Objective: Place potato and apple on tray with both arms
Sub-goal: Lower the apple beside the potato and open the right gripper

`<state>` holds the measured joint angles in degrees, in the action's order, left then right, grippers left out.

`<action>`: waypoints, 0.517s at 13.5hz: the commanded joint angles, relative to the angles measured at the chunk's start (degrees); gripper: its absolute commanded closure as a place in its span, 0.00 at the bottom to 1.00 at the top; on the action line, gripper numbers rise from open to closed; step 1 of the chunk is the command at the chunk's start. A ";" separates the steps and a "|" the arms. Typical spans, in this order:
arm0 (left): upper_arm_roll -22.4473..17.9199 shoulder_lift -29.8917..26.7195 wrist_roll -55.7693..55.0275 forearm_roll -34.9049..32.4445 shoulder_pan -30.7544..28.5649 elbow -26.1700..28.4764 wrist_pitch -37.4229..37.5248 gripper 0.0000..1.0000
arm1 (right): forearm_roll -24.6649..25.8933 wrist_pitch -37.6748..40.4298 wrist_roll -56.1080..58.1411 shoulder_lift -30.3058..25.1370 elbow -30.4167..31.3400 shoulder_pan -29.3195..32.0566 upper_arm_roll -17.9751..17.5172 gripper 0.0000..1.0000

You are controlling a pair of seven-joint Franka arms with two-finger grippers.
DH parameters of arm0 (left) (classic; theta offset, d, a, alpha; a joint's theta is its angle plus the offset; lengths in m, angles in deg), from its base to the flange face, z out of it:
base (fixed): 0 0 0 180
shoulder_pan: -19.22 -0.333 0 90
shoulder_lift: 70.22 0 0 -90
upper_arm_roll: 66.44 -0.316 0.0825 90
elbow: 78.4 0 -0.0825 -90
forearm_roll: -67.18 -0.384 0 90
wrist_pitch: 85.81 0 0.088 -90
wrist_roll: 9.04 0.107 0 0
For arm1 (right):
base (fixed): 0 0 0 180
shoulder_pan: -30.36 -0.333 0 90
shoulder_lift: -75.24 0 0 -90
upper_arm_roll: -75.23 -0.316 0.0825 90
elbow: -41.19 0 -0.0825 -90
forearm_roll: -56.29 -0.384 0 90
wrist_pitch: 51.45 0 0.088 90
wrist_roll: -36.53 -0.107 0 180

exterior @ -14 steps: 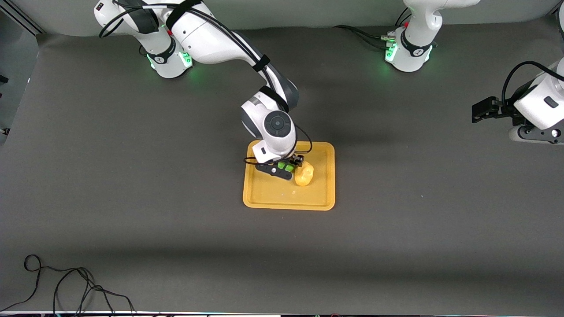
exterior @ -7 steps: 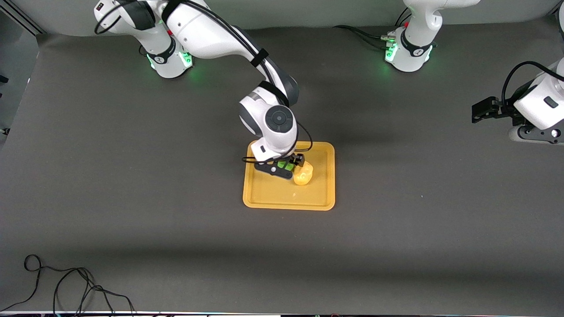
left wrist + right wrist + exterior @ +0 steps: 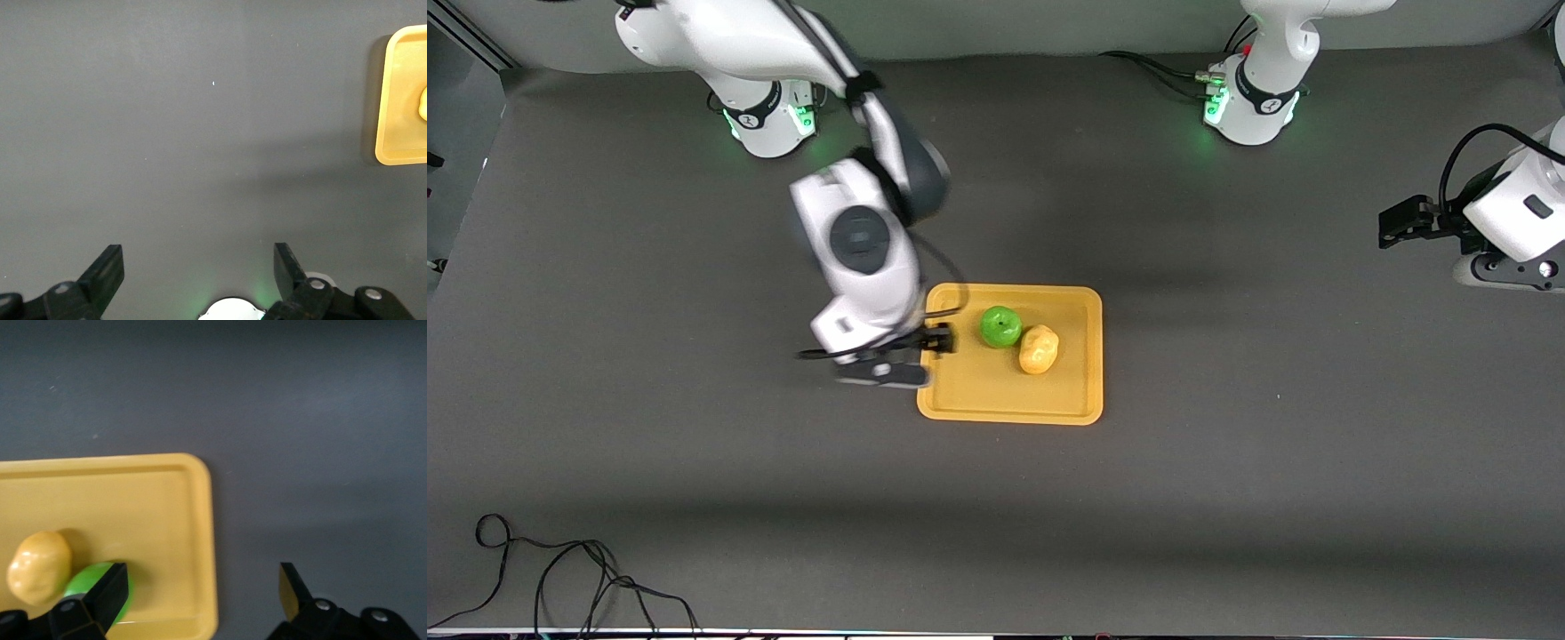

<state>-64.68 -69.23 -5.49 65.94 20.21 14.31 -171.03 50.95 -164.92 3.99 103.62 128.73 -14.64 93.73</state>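
Observation:
The orange-yellow tray (image 3: 960, 391) lies mid-table. The green apple (image 3: 1000, 326) and the yellow-tan potato (image 3: 1039, 349) rest on it, touching side by side. My right gripper (image 3: 911, 357) is open and empty, over the tray's edge at the right arm's end. In the right wrist view its fingers (image 3: 110, 590) spread wide over the tray's rim (image 3: 207, 520), with the apple (image 3: 90, 583) and potato (image 3: 39, 567) beside one finger. My left gripper (image 3: 1405, 222) waits open at the left arm's end of the table; its wrist view shows its open gripper (image 3: 198, 270) over bare mat and a tray corner (image 3: 400, 100).
A loose black cable (image 3: 560, 578) lies at the near corner at the right arm's end. The arms' green-lit bases (image 3: 769, 124) (image 3: 1249, 111) stand along the table's edge farthest from the camera. Dark grey mat surrounds the tray.
My right gripper has let go of the apple on the tray beside the potato, opened, and swung away toward the right arm's end. The left arm has not moved.

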 commanded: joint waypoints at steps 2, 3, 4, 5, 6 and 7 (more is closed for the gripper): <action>-0.54 -0.11 -0.83 -0.69 0.86 0.19 -0.65 0.00 | -0.29 -0.43 8.79 -14.11 14.39 3.26 2.40 0.00; -0.54 -0.02 -0.83 -0.87 0.86 0.19 -0.65 0.00 | -0.20 0.35 11.25 -16.23 15.81 3.08 4.33 0.00; -0.54 0.06 -0.66 -0.87 0.86 0.19 -0.65 0.00 | -0.20 2.54 13.10 -17.82 15.82 3.17 5.74 0.00; -0.54 0.24 -0.83 -0.87 0.86 0.10 -0.56 0.00 | 0.24 4.04 14.77 -19.31 15.73 3.08 7.50 0.00; -0.54 0.24 -0.83 -0.87 0.86 0.10 -0.56 0.00 | 0.33 5.45 17.92 -21.16 15.73 3.08 9.34 0.00; -0.54 0.33 -0.83 -0.87 0.86 0.02 -0.56 0.00 | 0.42 7.03 23.61 -22.83 15.82 3.08 12.49 0.00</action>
<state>-64.68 -68.76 -5.49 65.91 20.21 14.31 -171.11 51.04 -159.92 20.29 85.53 142.23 -10.68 102.09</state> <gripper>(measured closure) 0.000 0.000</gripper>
